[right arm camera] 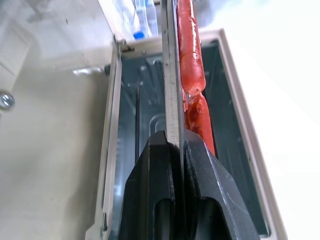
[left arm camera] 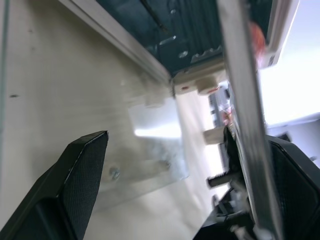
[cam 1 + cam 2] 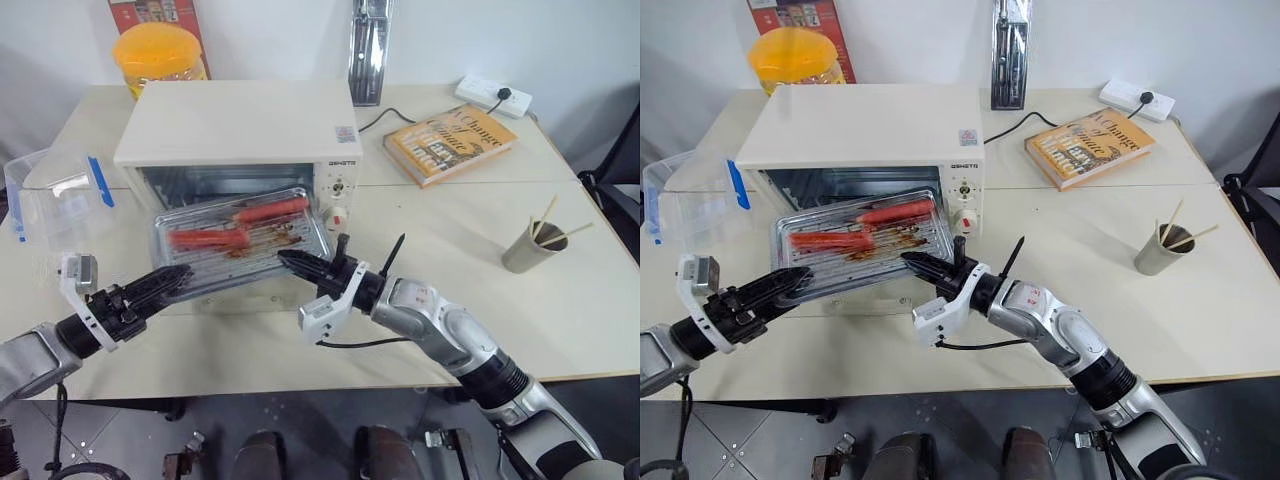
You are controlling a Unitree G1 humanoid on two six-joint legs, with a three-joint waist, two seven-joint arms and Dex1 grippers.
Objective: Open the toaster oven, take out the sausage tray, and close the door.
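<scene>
The cream-white toaster oven (image 3: 240,125) stands at the back left of the table. Its glass door (image 2: 150,160) is folded down flat in front of it. The silver sausage tray (image 3: 295,250), carrying two red sausages (image 3: 270,210), hangs tilted in front of the oven's mouth, above the door. My right gripper (image 3: 285,260) is shut on the tray's front rim near its right corner; the right wrist view shows the rim (image 1: 172,90) pinched between the fingers. My left gripper (image 3: 178,275) is open at the tray's front left corner. The tray's edge (image 2: 245,125) runs between its fingers, close to one finger (image 2: 292,190).
A clear plastic box with blue clips (image 3: 55,195) sits left of the oven, close to my left arm. A yellow-lidded jar (image 3: 160,55) stands behind the oven. To the right are a book (image 3: 450,140), a power strip (image 3: 492,95) and a paper cup with sticks (image 3: 530,245).
</scene>
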